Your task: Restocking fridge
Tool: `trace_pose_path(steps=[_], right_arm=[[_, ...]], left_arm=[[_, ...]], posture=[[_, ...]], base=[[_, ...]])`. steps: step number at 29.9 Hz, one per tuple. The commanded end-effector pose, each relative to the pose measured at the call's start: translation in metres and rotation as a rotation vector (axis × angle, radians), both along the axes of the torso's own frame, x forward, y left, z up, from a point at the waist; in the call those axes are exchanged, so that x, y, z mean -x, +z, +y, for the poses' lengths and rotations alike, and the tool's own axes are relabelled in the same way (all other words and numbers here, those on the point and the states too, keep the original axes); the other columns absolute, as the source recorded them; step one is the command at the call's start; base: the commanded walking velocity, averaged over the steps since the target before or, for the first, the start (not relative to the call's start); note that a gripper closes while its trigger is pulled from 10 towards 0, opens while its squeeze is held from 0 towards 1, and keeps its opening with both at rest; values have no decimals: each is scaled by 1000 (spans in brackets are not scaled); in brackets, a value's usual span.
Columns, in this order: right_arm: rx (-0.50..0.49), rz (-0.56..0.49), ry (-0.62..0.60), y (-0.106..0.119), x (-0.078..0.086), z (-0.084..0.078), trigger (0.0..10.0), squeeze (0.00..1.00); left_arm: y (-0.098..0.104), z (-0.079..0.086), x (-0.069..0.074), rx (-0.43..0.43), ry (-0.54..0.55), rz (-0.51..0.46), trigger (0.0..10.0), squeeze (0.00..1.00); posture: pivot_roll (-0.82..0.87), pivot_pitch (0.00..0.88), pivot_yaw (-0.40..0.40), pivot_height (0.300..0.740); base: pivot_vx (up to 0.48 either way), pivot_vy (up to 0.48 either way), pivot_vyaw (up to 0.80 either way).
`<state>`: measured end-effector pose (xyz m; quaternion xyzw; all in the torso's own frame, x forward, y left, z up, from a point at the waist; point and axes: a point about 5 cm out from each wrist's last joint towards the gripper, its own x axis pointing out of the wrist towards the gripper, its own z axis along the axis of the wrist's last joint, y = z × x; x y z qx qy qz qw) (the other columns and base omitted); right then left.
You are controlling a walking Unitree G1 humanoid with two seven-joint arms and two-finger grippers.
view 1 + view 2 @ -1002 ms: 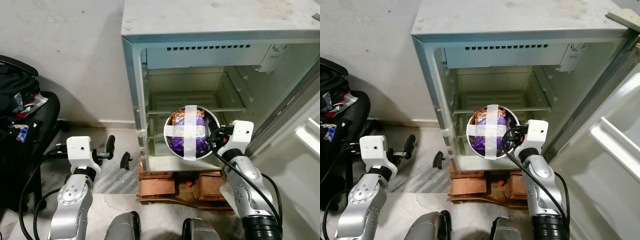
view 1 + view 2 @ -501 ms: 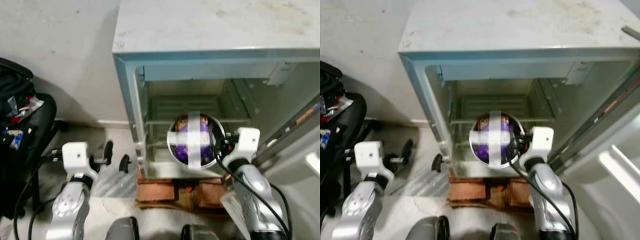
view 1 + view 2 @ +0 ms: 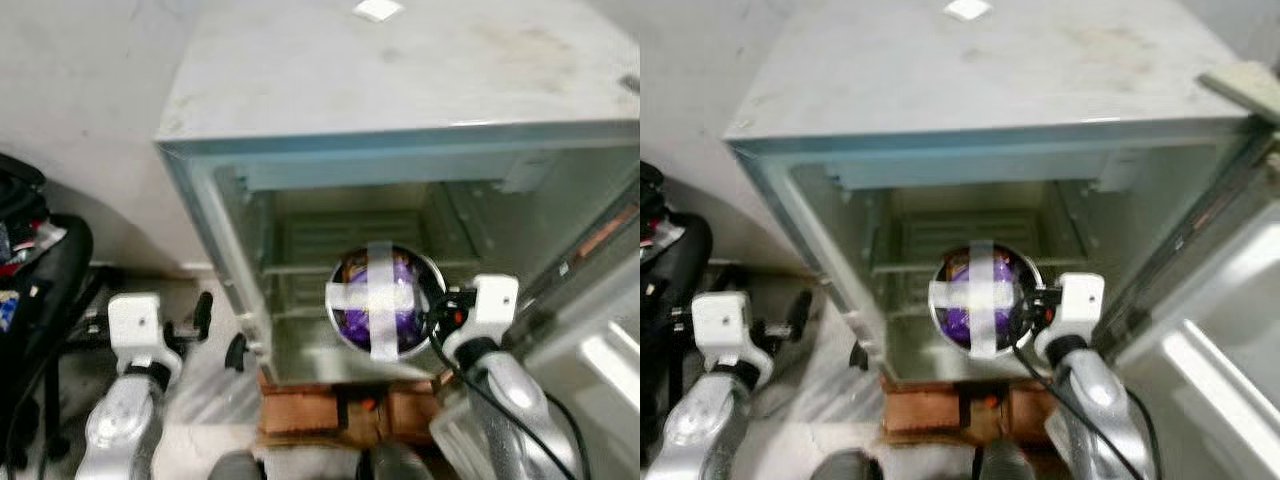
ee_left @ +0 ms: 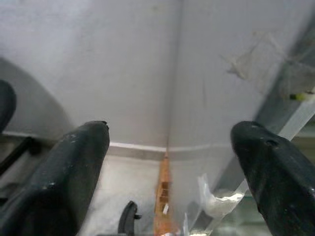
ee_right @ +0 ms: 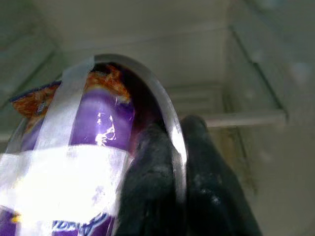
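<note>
A small fridge (image 3: 400, 90) stands with its door (image 3: 1210, 350) swung wide open. It sits on some bricks (image 3: 300, 400) on the floor.

The right gripper (image 5: 170, 162) holds a round metal bowl (image 3: 384, 300). Its two black fingers (image 5: 152, 191) pinch the bowl's thin rim, one finger inside the bowl and one outside. The bowl is tipped so its open top faces the camera. Inside the bowl is a purple and orange snack bag (image 3: 390, 305). Two strips of white tape (image 3: 378, 297) cross over the top of the bowl and keep the bag in.

The bowl is right at the front opening of the fridge. It is in front of the wire shelf (image 3: 350, 262) and hangs well above the fridge's bottom floor. It is nearer to the door side of the fridge than to the far wall.

The left gripper (image 3: 218, 328) is outside the fridge, beside its left wall and well above the floor. Its two black fingers (image 4: 69, 172) are wide apart and hold nothing. In the left wrist view they point at the fridge's grey side and the wall behind it.

A black chair (image 3: 40, 260) with some stuff piled on it stands farther off, to the left of the fridge.
</note>
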<state>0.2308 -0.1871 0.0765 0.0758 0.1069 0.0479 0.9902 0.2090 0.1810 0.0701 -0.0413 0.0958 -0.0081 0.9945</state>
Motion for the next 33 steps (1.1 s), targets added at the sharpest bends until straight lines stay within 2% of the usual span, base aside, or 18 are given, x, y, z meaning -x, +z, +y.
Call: trace_pose_path(steps=[1, 6, 11, 16, 17, 18, 20, 22, 23, 24, 28, 30, 33], right_arm=[[-14, -29, 6, 6, -3, 3, 10000, 0], [-19, -23, 19, 5, -7, 7, 10000, 0], [-59, -28, 39, 6, -24, 19, 10000, 0], [-118, -14, 80, 4, -48, 43, 10000, 0], [-118, -14, 80, 4, -48, 43, 10000, 0], [-114, -2, 105, 2, -57, 53, 10000, 0], [-108, 6, 108, 1, -62, 57, 10000, 0], [-135, 41, 81, -4, -78, 67, 10000, 0], [-135, 41, 81, -4, -78, 67, 10000, 0], [-158, 64, 68, -5, -87, 74, 10000, 0], [-216, 116, 3, -5, -104, 86, 10000, 0], [-279, 148, -49, -1, -115, 94, 10000, 0], [-309, 165, -77, 2, -122, 98, 10000, 0]], left_arm=[[-6, 6, 3, -11, 10, 27, 10000, 0], [-13, 8, 4, -8, 11, 41, 10000, 0], [-16, 10, 5, -10, 19, 47, 10000, 0], [-9, 9, 3, -21, 27, 32, 10000, 0], [-9, 9, 3, -21, 27, 32, 10000, 0], [-7, 8, 3, -25, 33, 26, 10000, 0], [-6, 7, 3, -26, 35, 23, 10000, 0], [-1, 6, 4, -30, 48, 13, 10000, 0], [-1, 6, 4, -30, 48, 13, 10000, 0], [1, 6, 6, -33, 56, 10, 10000, 0], [5, 4, 9, -33, 64, 5, 10000, 0], [9, 2, 12, -30, 74, 2, 10000, 0], [10, 1, 14, -28, 88, 4, 10000, 0]], posture=[[42, 121, 13, 740], [47, 125, 10, 740], [65, 132, 7, 740], [102, 149, -5, 740], [102, 149, -5, 740], [117, 156, -10, 740], [130, 163, -18, 740], [154, 175, -29, 740], [154, 175, -29, 740], [164, 184, -34, 740], [193, 205, -54, 740], [209, 220, -66, 740], [221, 235, -78, 740]], base=[[0, 0, 0], [0, 0, 0], [0, 0, 0], [0, 0, 0], [0, 0, 0], [0, 0, 0], [0, 0, 0], [0, 0, 0], [0, 0, 0], [0, 0, 0], [0, 0, 0], [0, 0, 0], [0, 0, 0]])
